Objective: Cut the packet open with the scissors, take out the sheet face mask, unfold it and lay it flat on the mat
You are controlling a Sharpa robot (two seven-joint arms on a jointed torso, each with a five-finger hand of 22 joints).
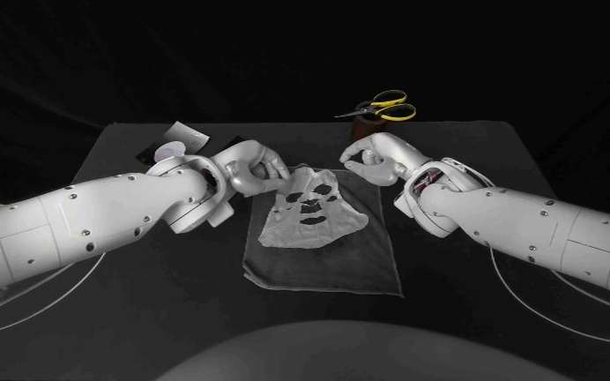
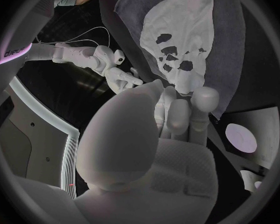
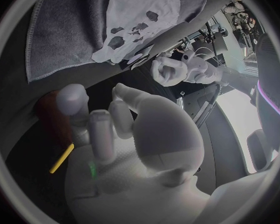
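The white sheet mask (image 1: 311, 213) lies spread open on the grey mat (image 1: 324, 266), its eye and mouth holes showing. My left hand (image 1: 250, 169) hovers at the mat's far left corner with fingers curled in. Its fingertips (image 2: 177, 102) are close to the mask's (image 2: 177, 35) top edge, and I cannot tell whether they touch it. My right hand (image 1: 375, 159) is curled at the mat's far right corner, apart from the mask (image 3: 137, 25) and holding nothing. The yellow-handled scissors (image 1: 385, 108) lie across the top of a brown holder at the back.
The cut packet (image 1: 178, 141) lies at the table's back left, with a pale round piece on it (image 2: 241, 137). The brown holder (image 3: 50, 114) stands just beyond my right hand. Bare black table surrounds the mat.
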